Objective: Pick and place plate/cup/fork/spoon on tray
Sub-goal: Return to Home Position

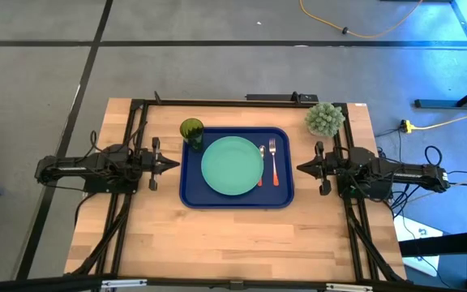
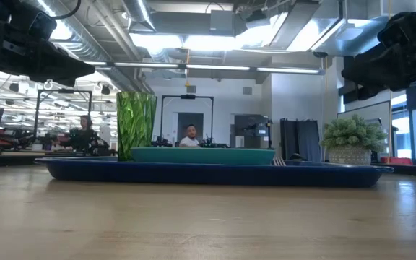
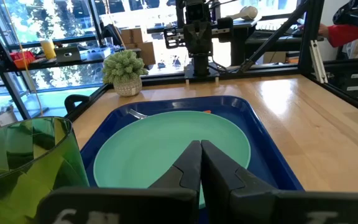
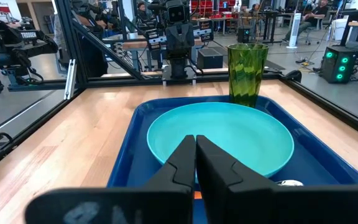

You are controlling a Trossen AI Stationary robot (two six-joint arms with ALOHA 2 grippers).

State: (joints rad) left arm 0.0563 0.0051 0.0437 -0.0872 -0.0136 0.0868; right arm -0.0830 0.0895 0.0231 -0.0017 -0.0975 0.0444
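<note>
Tray (image 1: 191,193) sits mid-table (image 1: 242,243) with all 4 items on it. Plate (image 1: 232,165) lies flat, centre-left. Cup (image 1: 191,130) stands upright in the tray's rear-left corner, just beside the plate. Spoon (image 1: 262,166) and fork (image 1: 274,162) lie parallel on the right strip, orange handles toward the front. Spoon is nearest the plate; cannot tell whether it touches the rim. Left gripper (image 1: 173,165) hovers just beside the tray's left edge and right gripper (image 1: 302,169) near its right edge. Both point inward, fingers pressed together, empty. 1 potted plant (image 1: 324,119) sits rear-right, off the tray.
</note>
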